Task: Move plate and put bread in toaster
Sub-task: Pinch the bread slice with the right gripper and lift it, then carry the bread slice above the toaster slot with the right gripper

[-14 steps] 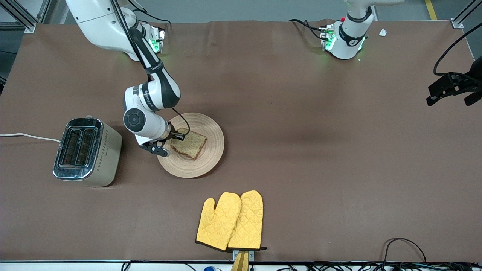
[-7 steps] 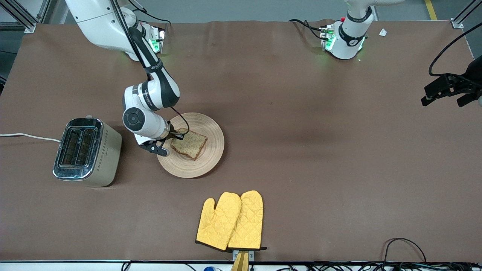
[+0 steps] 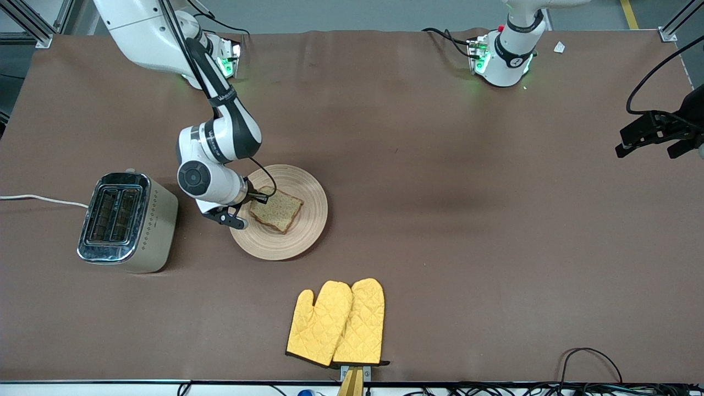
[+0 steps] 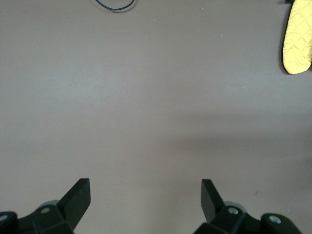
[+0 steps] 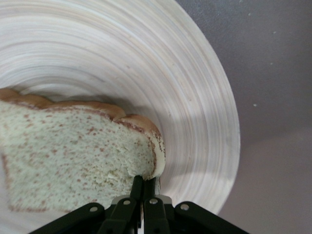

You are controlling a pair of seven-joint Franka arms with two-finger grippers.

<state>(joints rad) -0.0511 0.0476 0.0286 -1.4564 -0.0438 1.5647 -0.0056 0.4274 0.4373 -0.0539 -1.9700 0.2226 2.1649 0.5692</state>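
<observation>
The bread lies on the wooden plate, its toaster-side edge pinched in the right claw, its far corner pointing toward the left arm's end. The toaster stands just beside. The left claw waits spread over bare counter.

I see: plate – light tan, ringed grooves | bread – speckled brown, darker crust | toaster – cream, chrome top, diamond pattern | oven mitts – quilted yellow | table – brown

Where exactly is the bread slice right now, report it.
The speckled brown bread slice lies on the round tan wooden plate, toward the right arm's end beside the cream toaster, pinched at its edge by the right claw.
</observation>
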